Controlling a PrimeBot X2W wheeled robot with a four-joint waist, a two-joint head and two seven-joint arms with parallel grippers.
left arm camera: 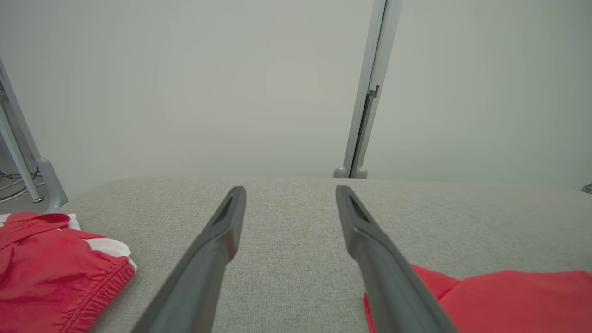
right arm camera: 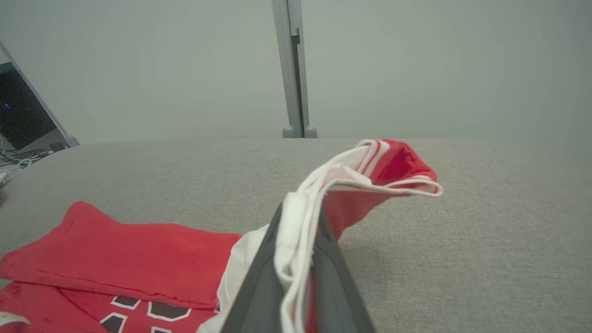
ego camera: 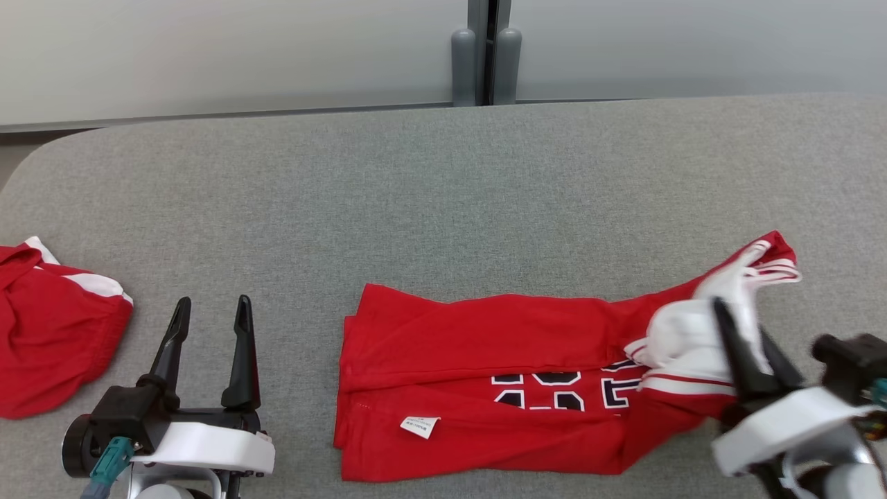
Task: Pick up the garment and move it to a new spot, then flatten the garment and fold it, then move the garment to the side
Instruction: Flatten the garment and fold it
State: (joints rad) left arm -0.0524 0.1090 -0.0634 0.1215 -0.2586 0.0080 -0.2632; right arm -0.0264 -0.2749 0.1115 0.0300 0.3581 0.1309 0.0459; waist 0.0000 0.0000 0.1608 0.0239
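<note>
Garment (ego camera: 485,367): part-folded on the table (ego camera: 443,194), its right end pinched and held up by the right gripper (ego camera: 738,333).

A second red piece (ego camera: 55,333) with white trim lies bunched well to the left of the left gripper (ego camera: 213,305), apparently set aside. The left gripper hangs low over bare table with fingers spread and nothing between them, judged to be on standby. The garment begins just to the right of that gripper, lying flat lengthwise with lettering and a white label (ego camera: 420,426) showing. Its far end reaches the right gripper, whose fingers are pressed together on the white-striped trim (right arm camera: 370,171). That end drapes forward past the fingertips, clear of the table. The grip sits at the end, probably so the cloth can be drawn over for a fold.
</note>
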